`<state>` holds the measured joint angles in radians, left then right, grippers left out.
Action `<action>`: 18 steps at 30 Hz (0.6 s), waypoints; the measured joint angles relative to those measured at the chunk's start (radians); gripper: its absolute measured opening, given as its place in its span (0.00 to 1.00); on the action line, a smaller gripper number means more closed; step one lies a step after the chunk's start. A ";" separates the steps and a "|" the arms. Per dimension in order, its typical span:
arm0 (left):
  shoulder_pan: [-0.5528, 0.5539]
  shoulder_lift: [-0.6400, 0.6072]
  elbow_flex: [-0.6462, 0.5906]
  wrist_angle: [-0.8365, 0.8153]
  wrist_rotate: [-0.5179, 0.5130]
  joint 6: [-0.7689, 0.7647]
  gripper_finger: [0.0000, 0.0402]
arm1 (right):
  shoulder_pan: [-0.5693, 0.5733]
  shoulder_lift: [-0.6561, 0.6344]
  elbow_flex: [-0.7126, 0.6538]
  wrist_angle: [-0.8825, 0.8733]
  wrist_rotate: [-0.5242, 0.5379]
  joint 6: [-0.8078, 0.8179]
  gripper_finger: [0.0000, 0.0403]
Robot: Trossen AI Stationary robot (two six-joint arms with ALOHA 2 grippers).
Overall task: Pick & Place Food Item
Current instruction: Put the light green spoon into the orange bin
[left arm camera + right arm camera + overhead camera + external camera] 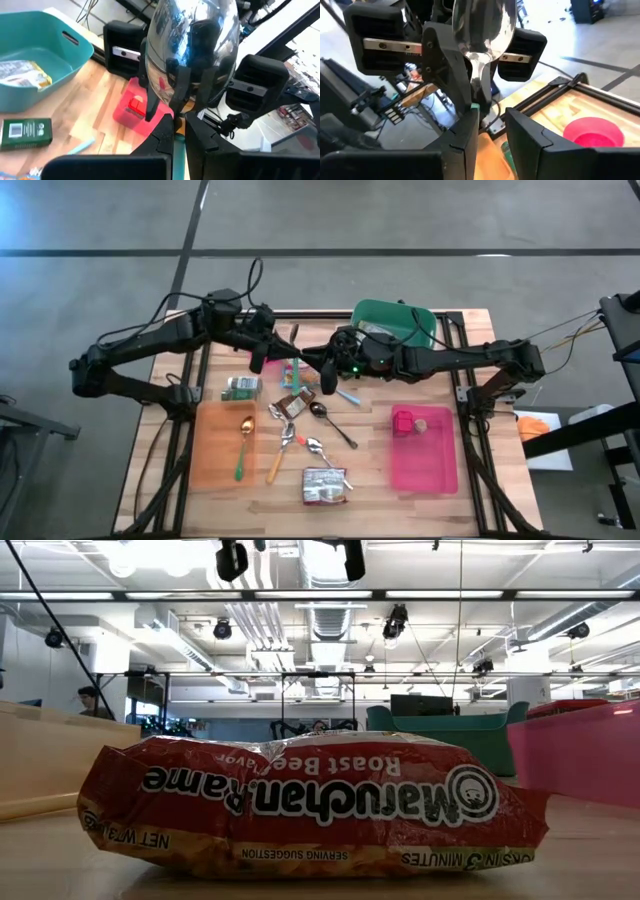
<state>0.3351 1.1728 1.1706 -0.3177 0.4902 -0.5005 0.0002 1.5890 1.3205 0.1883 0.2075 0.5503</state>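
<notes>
Robotics lab: exposed ceiling ducts [320, 625] (strip lighting), concrete floor [320, 230].

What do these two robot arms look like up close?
Both arms are dark, jointed and slender, with black cables looping along them. The left gripper and the right gripper each end in two chunky, angular black fingers. A small green light shows near the right arm's wrist.

Both arms are matte black, jointed tubes trailed by looping black cables; the right arm [450, 358] shows a small green light.
</notes>
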 joint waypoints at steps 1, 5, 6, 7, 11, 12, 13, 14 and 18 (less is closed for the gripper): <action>-0.001 -0.003 0.000 -0.007 0.000 -0.001 0.04 | 0.000 0.000 0.000 -0.001 -0.007 0.000 0.26; 0.000 -0.026 0.000 -0.066 -0.007 -0.005 0.04 | 0.001 0.000 0.000 -0.005 -0.029 0.000 0.38; 0.000 -0.032 0.000 -0.083 -0.021 -0.003 0.04 | 0.002 0.000 0.000 -0.004 -0.033 0.000 0.41; 0.000 -0.040 0.000 -0.102 -0.031 -0.003 0.04 | 0.002 0.000 0.000 -0.004 -0.035 0.000 0.44; 0.000 -0.068 0.000 -0.183 -0.053 -0.002 0.04 | 0.002 0.000 0.000 -0.003 -0.037 0.004 0.56; 0.000 -0.073 0.000 -0.203 -0.054 -0.002 0.04 | 0.002 0.000 0.000 -0.003 -0.036 0.004 0.58; 0.000 -0.077 0.000 -0.227 -0.057 -0.002 0.04 | 0.001 0.000 0.000 -0.003 -0.036 0.004 0.60; 0.000 -0.082 0.000 -0.251 -0.057 -0.003 0.04 | 0.001 0.000 0.000 -0.003 -0.036 0.002 0.62; -0.005 -0.108 0.000 -0.370 -0.061 -0.010 0.03 | 0.002 0.000 0.000 -0.007 -0.036 -0.010 0.68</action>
<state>0.3304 1.0649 1.1709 -0.6876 0.4290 -0.5108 0.0021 1.5887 1.3205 0.1812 0.1713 0.5403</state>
